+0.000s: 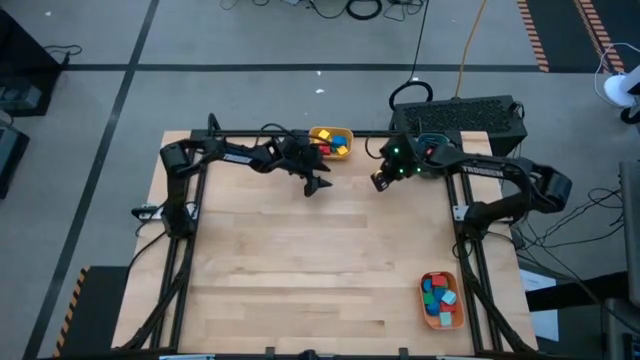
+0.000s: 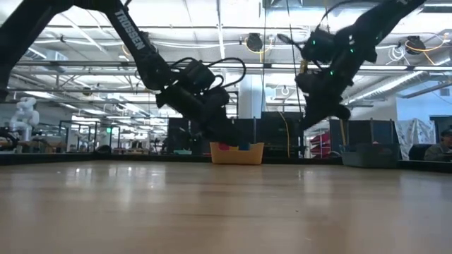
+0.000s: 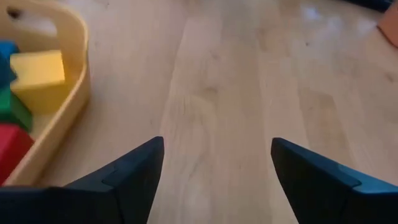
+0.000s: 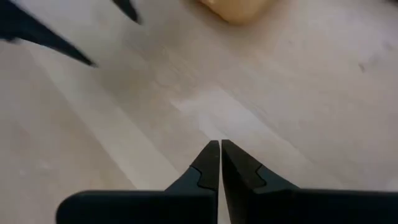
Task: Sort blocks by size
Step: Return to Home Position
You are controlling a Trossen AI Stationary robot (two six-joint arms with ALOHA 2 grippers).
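Several blocks, among them a yellow one (image 3: 38,73), a green one (image 3: 13,111) and a red one (image 3: 11,144), lie in the yellow bin (image 1: 330,142) at the table's far edge. More blocks (image 1: 437,293) fill the orange bin (image 1: 440,318) at the near right. My left gripper (image 3: 217,146) stands open just near of the yellow bin, with bare table between its fingers (image 1: 315,185). My right gripper (image 4: 220,144) is shut and holds nothing; it hangs above the table, right of the yellow bin (image 1: 382,180).
The wooden table top (image 1: 310,260) stretches bare between the two bins. A black box (image 1: 470,115) and cables lie behind the table's far right edge. The yellow bin (image 2: 236,152) shows between both arms in the low view.
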